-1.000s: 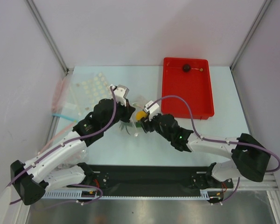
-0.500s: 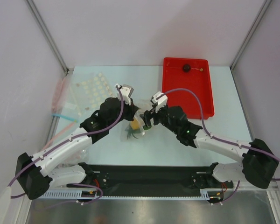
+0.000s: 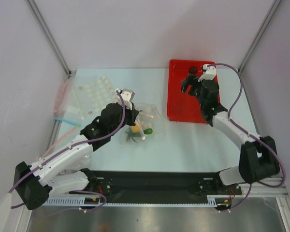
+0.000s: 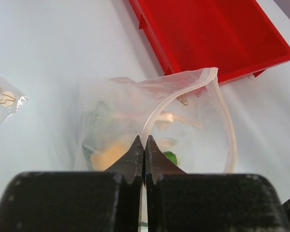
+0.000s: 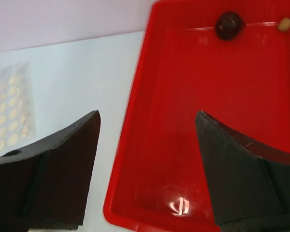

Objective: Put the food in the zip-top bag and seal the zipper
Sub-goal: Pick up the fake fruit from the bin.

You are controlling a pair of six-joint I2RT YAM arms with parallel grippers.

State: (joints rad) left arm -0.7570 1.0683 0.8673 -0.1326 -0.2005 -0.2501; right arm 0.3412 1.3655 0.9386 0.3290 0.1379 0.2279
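The zip-top bag [image 3: 147,115] lies mid-table, its mouth held open toward the red tray. My left gripper [image 3: 134,117] is shut on the bag's near mouth edge [image 4: 144,145]. The zipper strip [image 4: 225,126] looks pale and curves round the open mouth. Inside the bag are the yellow lemon-like ball [image 4: 108,154] and a green piece [image 4: 170,157], also seen from the top view [image 3: 135,128]. My right gripper [image 3: 189,83] is open and empty above the red tray [image 5: 147,114]. The dark maroon ball [image 5: 229,24] sits at the tray's far end.
The red tray [image 3: 183,110] stands at the back right, with a small tan ball [image 5: 283,23] beside the maroon one. A flat dotted bag [image 3: 94,89] lies at the back left. Clear bags with pink and blue strips [image 3: 63,104] lie along the left wall.
My right gripper has left the bag's mouth and swung back-right over the red tray, open. The lemon it carried now lies in the bag. The left gripper still holds the bag's edge.
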